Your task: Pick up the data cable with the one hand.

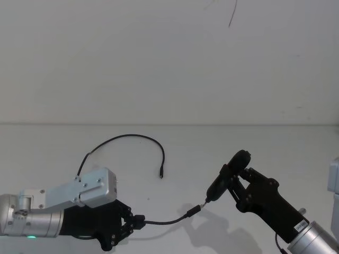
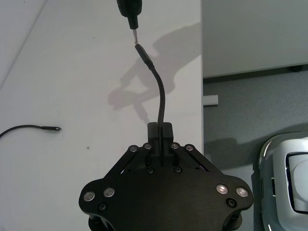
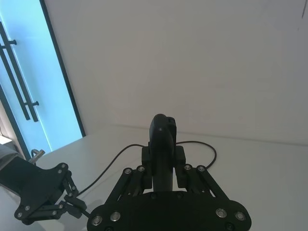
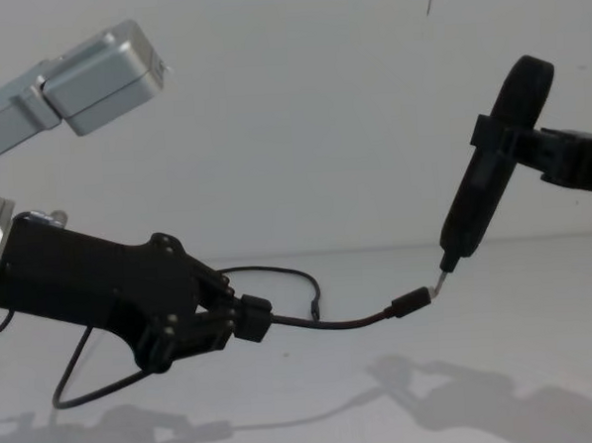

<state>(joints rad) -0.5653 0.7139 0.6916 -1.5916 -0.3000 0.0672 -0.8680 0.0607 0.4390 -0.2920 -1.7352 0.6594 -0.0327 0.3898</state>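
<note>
My left gripper (image 1: 136,222), chunky and black on a silver wrist with a green ring, is shut on the data cable (image 1: 132,136) a little behind one plug. That plug (image 1: 192,211) juts out over the table to my right. Its end meets the metal tip of a slim black tool (image 1: 228,177), and my right gripper (image 1: 231,184) is shut on that tool. In the left wrist view the cable (image 2: 161,96) rises from between the gripper's (image 2: 160,130) fingers to the tool tip (image 2: 134,34). The rest of the cable arcs back over the table and ends in a free plug (image 1: 161,174).
The table (image 1: 265,137) is white and meets a plain white wall. Its edge (image 2: 201,96) lies just beyond the left gripper, with grey floor and a white machine (image 2: 288,178) below. The pale shape at the far right is part of my right arm.
</note>
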